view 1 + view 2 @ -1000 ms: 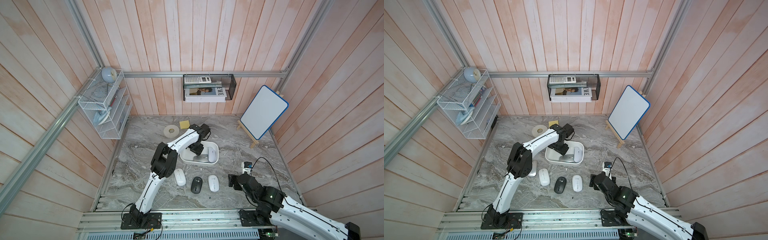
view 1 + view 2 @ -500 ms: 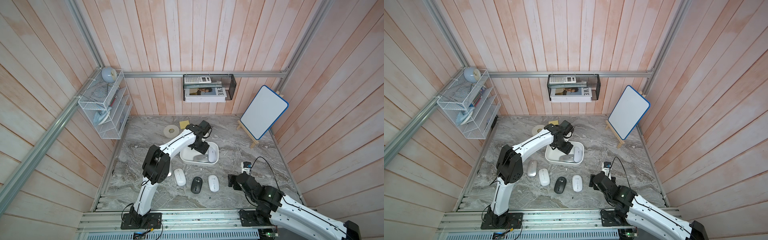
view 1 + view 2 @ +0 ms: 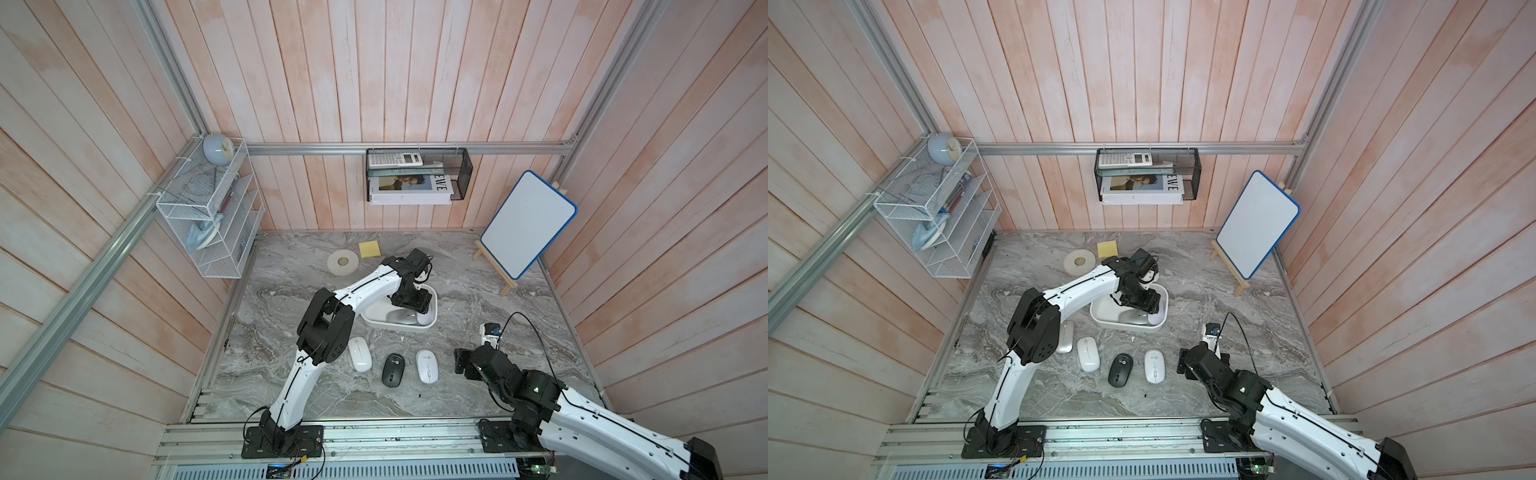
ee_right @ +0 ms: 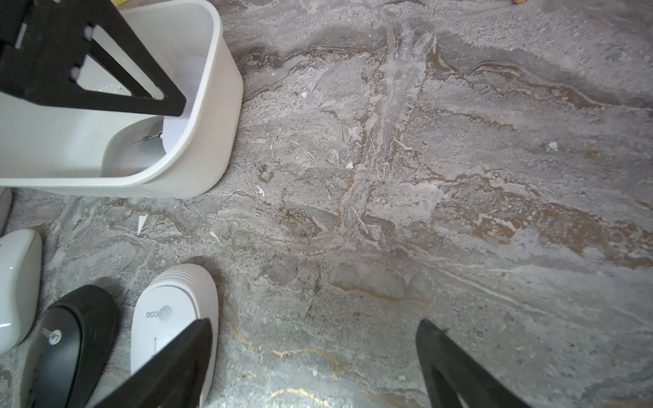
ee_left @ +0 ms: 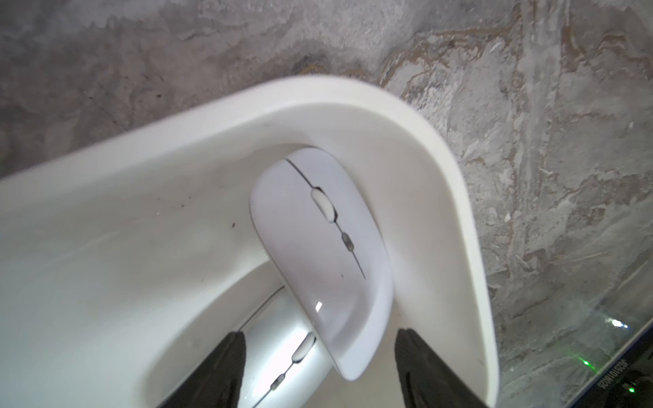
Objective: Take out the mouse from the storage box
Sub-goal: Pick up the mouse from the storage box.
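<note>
A white wire rack [image 3: 208, 249] hangs on the left wall, with a clock [image 3: 218, 148] on its top tier and something blue [image 3: 202, 235] lower down. A black mesh basket [image 3: 462, 176] on the back wall holds a calculator [image 3: 397, 159] above a magazine [image 3: 409, 189].

The box [image 3: 399, 329], white and lidless, sits mid-table. Inside, a white mouse [image 5: 318, 243] leans tilted against the rounded end wall. Its low end lies over a silver mouse [image 5: 282, 353], which is flat on the box floor. The left gripper [image 5: 321, 332] reaches into the box, jaws apart on either side of the white mouse's low end, with gaps showing.

Plank walls [image 3: 374, 83] surround a grey marbled table [image 3: 478, 299]. A whiteboard [image 3: 528, 224] stands on an easel at back right, with a tape roll [image 3: 342, 262] and a yellow pad [image 3: 369, 249] behind the box. In front of the box lie a grey mouse [image 3: 1065, 337], a pale mouse [image 3: 1088, 353], a black mouse [image 3: 1120, 370] and a ribbed mouse [image 3: 1154, 365]. The right gripper [image 4: 314, 321] hovers wide open over bare table beside the ribbed mouse, empty.
</note>
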Robot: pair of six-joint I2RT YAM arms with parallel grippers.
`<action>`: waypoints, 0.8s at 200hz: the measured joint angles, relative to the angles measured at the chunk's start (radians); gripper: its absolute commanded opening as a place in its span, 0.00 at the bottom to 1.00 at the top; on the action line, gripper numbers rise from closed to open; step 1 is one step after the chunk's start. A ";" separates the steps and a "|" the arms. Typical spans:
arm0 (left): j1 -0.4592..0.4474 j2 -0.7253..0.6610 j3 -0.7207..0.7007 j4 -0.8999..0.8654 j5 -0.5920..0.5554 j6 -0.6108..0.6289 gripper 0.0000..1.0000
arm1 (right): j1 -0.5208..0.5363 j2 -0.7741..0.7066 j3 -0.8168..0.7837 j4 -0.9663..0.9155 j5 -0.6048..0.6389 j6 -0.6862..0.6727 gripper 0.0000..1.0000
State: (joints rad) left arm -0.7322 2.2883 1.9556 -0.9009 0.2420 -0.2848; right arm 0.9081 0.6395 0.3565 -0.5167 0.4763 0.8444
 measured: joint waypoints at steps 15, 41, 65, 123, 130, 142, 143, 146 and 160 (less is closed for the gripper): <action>0.000 0.014 0.000 0.022 0.010 -0.032 0.61 | 0.000 0.000 0.000 0.000 0.000 0.000 0.94; 0.001 0.033 0.000 0.061 0.015 -0.076 0.57 | 0.000 0.000 0.000 0.000 -0.002 0.000 0.94; 0.001 0.048 0.000 0.086 0.020 -0.113 0.50 | 0.000 0.000 0.000 0.000 -0.003 0.000 0.94; 0.003 0.050 -0.011 0.126 0.042 -0.165 0.37 | 0.000 0.001 0.000 0.000 -0.003 0.001 0.94; 0.003 0.050 -0.011 0.135 0.044 -0.172 0.34 | 0.000 0.002 0.000 0.000 -0.003 0.001 0.94; 0.003 0.049 -0.011 0.151 0.047 -0.177 0.29 | 0.000 0.006 0.000 0.000 -0.003 0.003 0.94; 0.003 0.048 -0.011 0.153 0.047 -0.180 0.29 | 0.000 0.006 0.000 0.000 -0.003 0.003 0.94; 0.003 0.047 -0.013 0.157 0.047 -0.180 0.28 | 0.000 0.007 0.000 0.000 -0.003 0.003 0.94; 0.003 0.037 -0.028 0.180 0.045 -0.188 0.25 | -0.001 0.011 0.000 0.000 -0.003 0.006 0.94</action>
State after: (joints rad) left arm -0.7292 2.3253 1.9274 -0.7204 0.2867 -0.4728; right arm 0.9073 0.6510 0.3565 -0.5167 0.4728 0.8501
